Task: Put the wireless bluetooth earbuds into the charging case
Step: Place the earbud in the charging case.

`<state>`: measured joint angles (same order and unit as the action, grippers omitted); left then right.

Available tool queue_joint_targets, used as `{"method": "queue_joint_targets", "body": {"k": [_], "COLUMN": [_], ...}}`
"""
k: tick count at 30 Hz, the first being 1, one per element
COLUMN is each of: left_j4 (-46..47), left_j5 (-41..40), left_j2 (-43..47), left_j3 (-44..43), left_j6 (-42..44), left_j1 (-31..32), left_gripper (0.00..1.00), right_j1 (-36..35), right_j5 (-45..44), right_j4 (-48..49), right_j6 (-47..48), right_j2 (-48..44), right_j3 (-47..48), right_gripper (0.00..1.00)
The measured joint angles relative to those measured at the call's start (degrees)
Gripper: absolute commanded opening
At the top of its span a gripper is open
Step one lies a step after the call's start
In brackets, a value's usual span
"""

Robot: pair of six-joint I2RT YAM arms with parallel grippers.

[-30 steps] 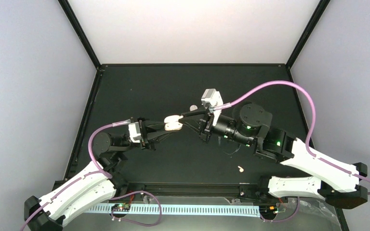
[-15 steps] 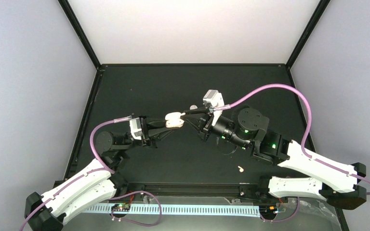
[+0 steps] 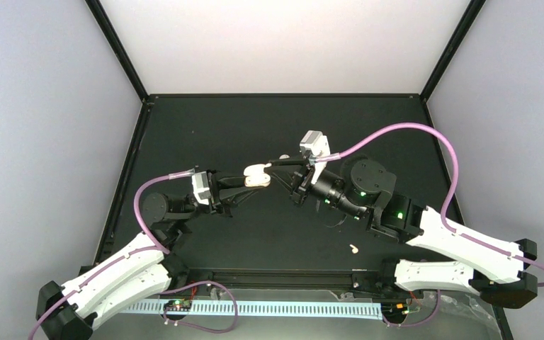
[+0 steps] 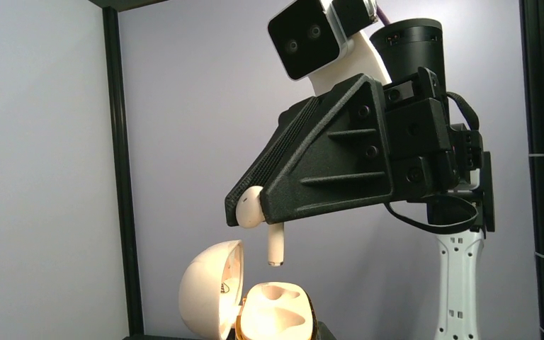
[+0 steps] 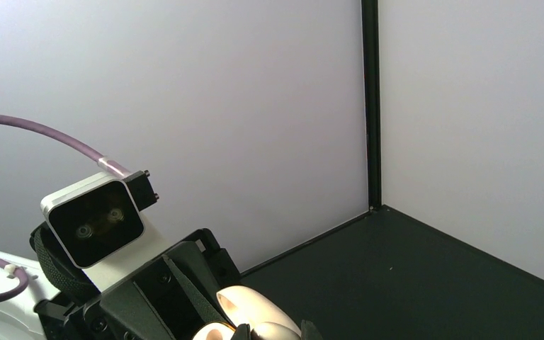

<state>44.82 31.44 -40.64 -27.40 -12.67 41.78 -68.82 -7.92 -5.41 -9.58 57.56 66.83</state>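
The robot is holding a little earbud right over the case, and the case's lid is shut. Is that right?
Not quite: the lid is open. The left wrist view shows the charging case with its lid swung back to the left and its sockets showing. The rest is right: the right end effector holds the earbud just above the case, stem pointing down.

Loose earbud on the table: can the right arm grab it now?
Probably not yet: the right tool is shut on the other earbud above the open case. The loose earbud itself lies unobstructed near that arm.
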Motion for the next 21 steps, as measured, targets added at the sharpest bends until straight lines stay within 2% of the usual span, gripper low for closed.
{"method": "queue_joint_targets", "body": {"k": [21], "left_j4": [0.0], "left_j5": [-1.4], "left_j2": [-0.2], "left_j3": [0.0], "left_j6": [-0.5], "left_j1": [0.3], "left_gripper": [0.02], "right_j1": [0.0], "right_j5": [0.0], "right_j4": [0.2], "right_j6": [-0.8], "right_j2": [1.3], "right_j3": [0.0], "right_gripper": [0.01]}}
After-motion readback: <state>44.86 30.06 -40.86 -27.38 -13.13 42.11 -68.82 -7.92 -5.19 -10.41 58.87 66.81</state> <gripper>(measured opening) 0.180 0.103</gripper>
